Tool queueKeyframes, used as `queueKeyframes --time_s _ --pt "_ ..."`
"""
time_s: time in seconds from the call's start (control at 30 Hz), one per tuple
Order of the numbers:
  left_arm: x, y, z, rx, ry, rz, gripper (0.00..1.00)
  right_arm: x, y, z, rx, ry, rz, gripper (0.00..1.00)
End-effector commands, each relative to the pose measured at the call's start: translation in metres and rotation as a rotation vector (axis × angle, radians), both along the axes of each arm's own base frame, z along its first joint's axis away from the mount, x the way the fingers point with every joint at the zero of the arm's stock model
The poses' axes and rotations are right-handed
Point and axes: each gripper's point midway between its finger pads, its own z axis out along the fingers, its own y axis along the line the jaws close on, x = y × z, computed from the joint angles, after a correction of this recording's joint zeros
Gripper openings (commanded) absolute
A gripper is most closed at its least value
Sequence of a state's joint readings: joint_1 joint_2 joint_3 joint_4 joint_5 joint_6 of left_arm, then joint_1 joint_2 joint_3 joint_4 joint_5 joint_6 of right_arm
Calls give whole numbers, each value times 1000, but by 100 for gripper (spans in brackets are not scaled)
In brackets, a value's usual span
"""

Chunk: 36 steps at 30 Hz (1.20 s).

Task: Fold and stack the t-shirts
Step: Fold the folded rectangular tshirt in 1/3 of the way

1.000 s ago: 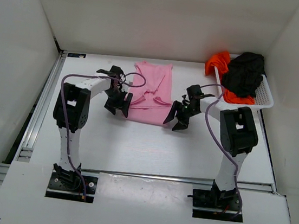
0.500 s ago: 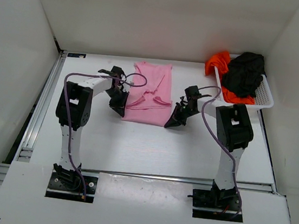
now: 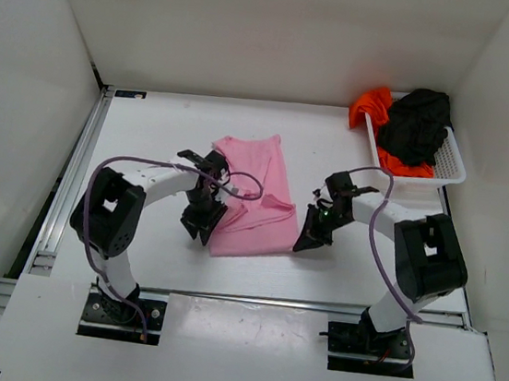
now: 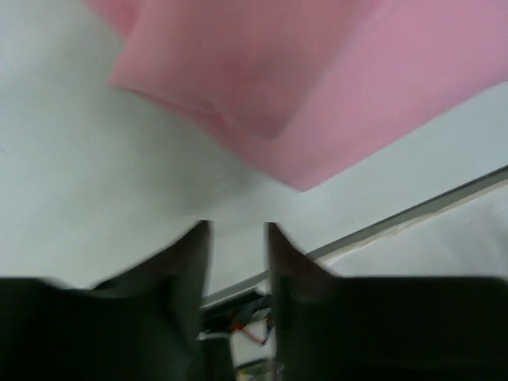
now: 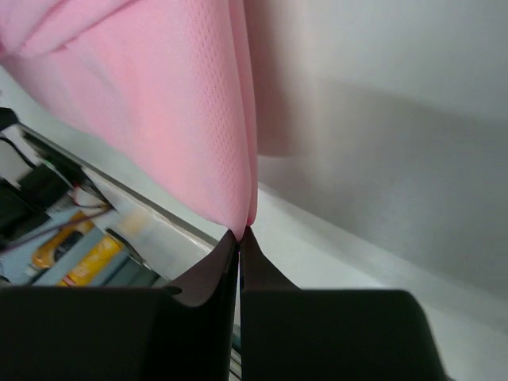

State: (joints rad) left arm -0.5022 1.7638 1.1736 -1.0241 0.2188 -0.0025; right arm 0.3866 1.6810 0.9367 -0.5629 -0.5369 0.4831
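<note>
Two grippers are down low over the table (image 3: 149,140), one on each side of the pink t-shirt (image 3: 253,204), which lies partly folded and a bit skewed between them. The right gripper (image 3: 308,244) has its jaws pressed tight together. From its wrist camera you can see pink fabric pinched right at the tips, with the rest of the cloth spreading away ahead of it and over to its left. The left gripper (image 3: 202,226) is a different story. Its fingers (image 4: 182,262) stand apart with a clear gap and nothing in between. The nearest corner of the shirt sits just ahead of them, and as far as I can tell through the blur it isn't touching them. Well off beyond the right gripper, further back and out to its right, is the white mesh basket (image 3: 452,173). The black t-shirt (image 3: 416,125) is heaped on top in there. The orange-red t-shirt (image 3: 370,102) is under it and spills over the basket's rim on the side facing the grippers.
</note>
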Motion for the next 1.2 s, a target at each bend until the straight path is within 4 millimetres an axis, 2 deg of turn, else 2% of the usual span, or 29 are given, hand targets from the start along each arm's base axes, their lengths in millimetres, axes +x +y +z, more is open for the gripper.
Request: queueKeyframes --time_s 0.0,0.03,0.1,0.13,0.2,0.23,0.27,0.33,0.37,0.43,0.47,0.6,0.67,0.8,0.83,1.0,1.1,1.17 --pt "-10 29 10 121 -49 -10 53 -41 -12 -3 -38 36 84 0" --pt "-11 27 18 127 -89 -35 63 -52 -13 -6 -44 51 101 0" --pt "-3 36 28 200 -183 -61 69 -56 -15 -10 -66 39 110 0" --pt "3 28 41 204 -273 -98 70 -58 -16 -10 -66 38 110 0" --pt "32 13 63 231 -478 -122 84 -56 -15 -10 -56 18 100 0" --pt "37 0 72 215 -541 -142 100 -59 -14 -10 -54 17 98 0" --pt "37 -25 83 178 -606 -193 100 -62 -13 -12 -44 25 100 0" --pt "45 -51 87 169 -672 -227 100 -60 -12 -9 -37 13 90 0" --pt "41 -66 75 172 -659 -271 100 -63 -13 -11 -42 27 83 0" --pt "42 -78 66 175 -663 -294 100 -62 -12 -9 -39 26 73 0" --pt "40 -85 54 183 -662 -317 100 -65 -14 -11 -43 35 73 0" --pt "33 -96 31 204 -638 -362 100 -63 -13 -14 -48 32 55 0" --pt "32 -104 27 186 -641 -371 100 -65 -14 -16 -49 37 47 0" --pt "43 -110 16 220 -658 -366 100 -68 -15 -18 -50 42 39 0" --pt "45 -113 19 213 -665 -362 100 -68 -15 -18 -50 42 39 0" --pt "28 -127 12 166 -625 -409 100 -67 -16 -17 -54 30 38 0" --pt "25 -127 3 169 -596 -421 100 -67 -16 -17 -54 30 38 0" --pt "22 -131 4 147 -578 -426 99 -67 -16 -17 -54 30 38 0"
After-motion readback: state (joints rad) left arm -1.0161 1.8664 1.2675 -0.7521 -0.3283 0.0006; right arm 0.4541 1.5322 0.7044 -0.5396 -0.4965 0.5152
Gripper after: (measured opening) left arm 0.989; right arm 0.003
